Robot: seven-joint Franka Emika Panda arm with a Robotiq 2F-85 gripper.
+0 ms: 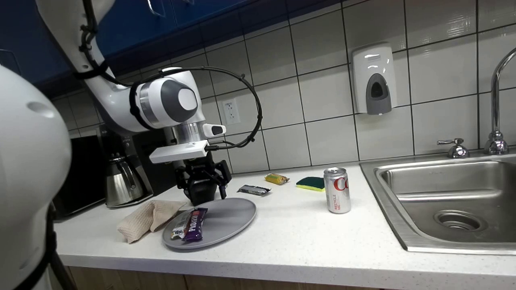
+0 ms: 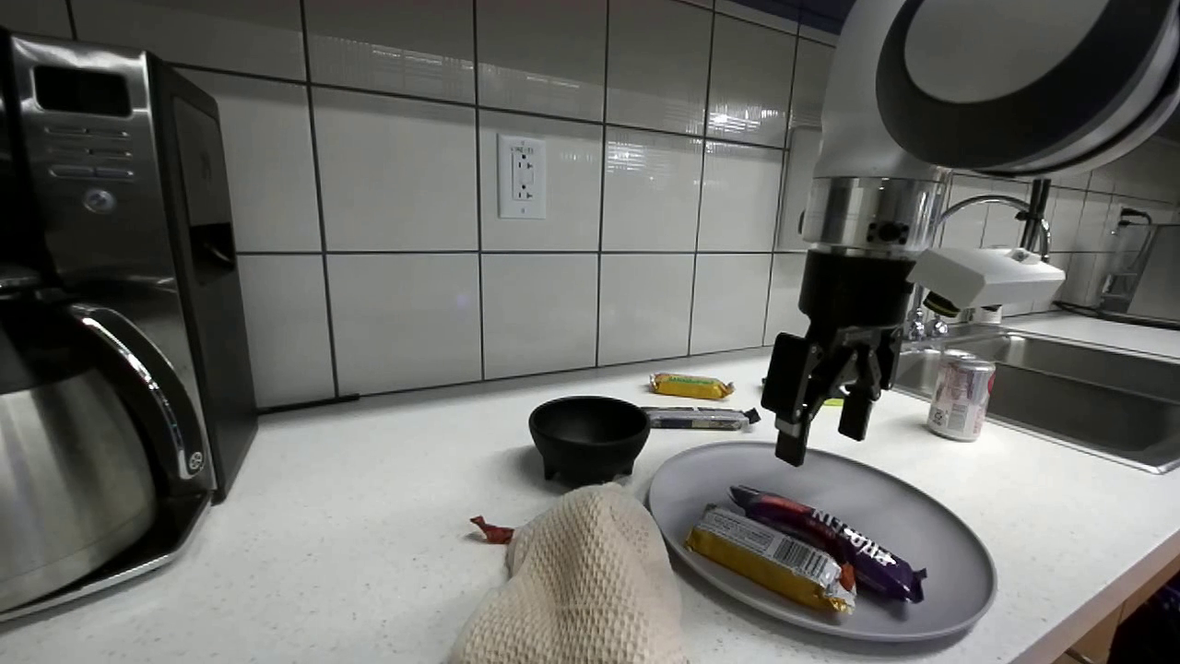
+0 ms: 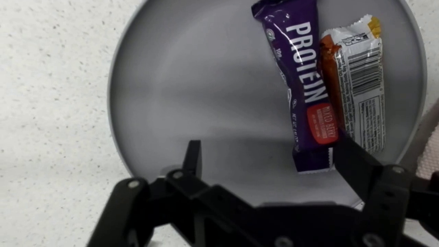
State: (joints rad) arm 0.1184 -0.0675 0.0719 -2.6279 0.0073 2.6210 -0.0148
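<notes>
Plate [image 1: 231, 219]: on the table [image 1: 290, 237], near front edge
Protein bar [image 3: 305, 75]: on plate, beside another bar [image 2: 770, 558]
Cloth [image 1: 147, 219]: left of plate
Can [image 1: 338, 191]: between plate and sink [image 1: 393, 209]
Bowl [image 2: 590, 452]: behind cloth

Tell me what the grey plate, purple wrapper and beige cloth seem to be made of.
The grey plate looks smooth with a soft sheen: ceramic or plastic, I can't tell. The purple wrapper looks like glossy plastic film, given its sharp highlights and crimped end. The beige cloth seems a matte woven fabric, perhaps cotton, by its waffle texture and folds.
</notes>
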